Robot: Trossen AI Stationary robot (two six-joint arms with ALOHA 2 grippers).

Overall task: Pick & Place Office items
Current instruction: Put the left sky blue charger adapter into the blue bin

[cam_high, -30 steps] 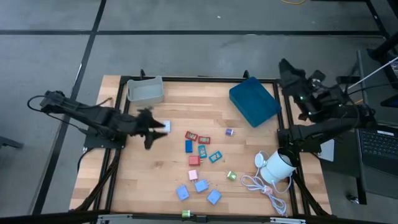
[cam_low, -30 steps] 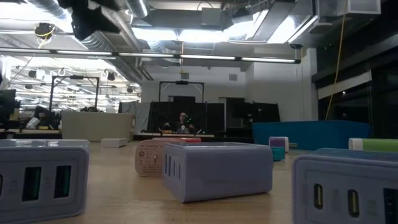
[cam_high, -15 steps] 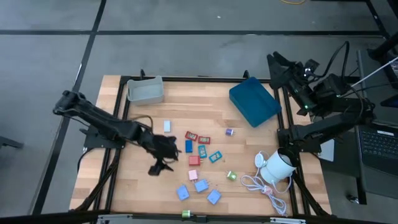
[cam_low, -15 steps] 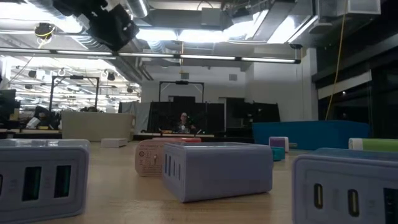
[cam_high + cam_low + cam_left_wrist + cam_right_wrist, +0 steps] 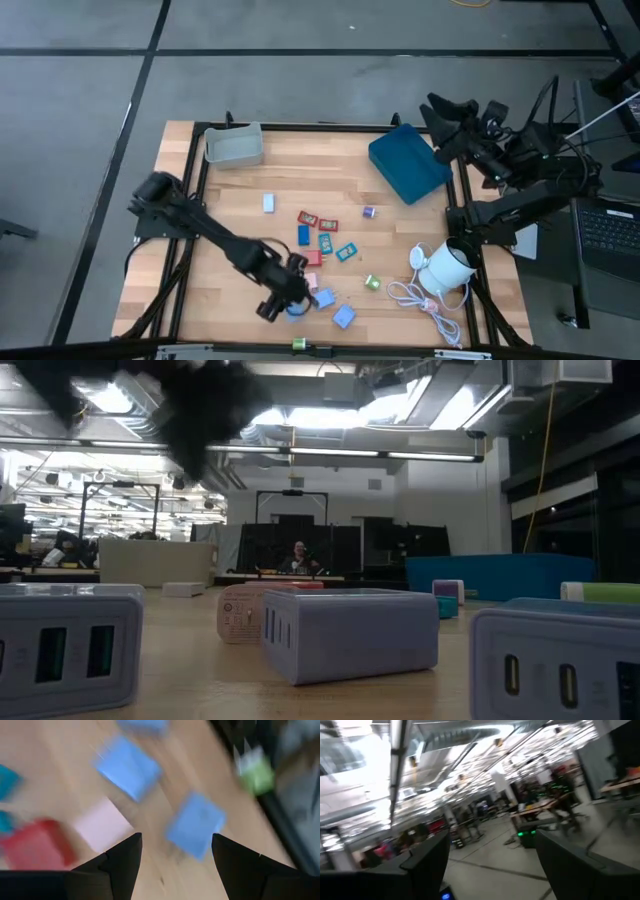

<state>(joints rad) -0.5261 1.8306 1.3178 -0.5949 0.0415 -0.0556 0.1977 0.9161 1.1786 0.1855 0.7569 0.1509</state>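
While labels blur (unreadable), left gripper (image 5: 291,293) hovers above light blue pieces (image 5: 323,298).

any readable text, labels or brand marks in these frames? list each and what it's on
None can be read.
Pink block, low view: small printed label on its end face, too small to read.
Light blue blocks: ports only, no lettering visible.
High and wrist views: too small or blurred for any text.

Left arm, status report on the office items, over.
Left end effector open, empty, low over the light blue pieces at the front. Right end effector open, raised beyond the blue tray. Nothing in the way.
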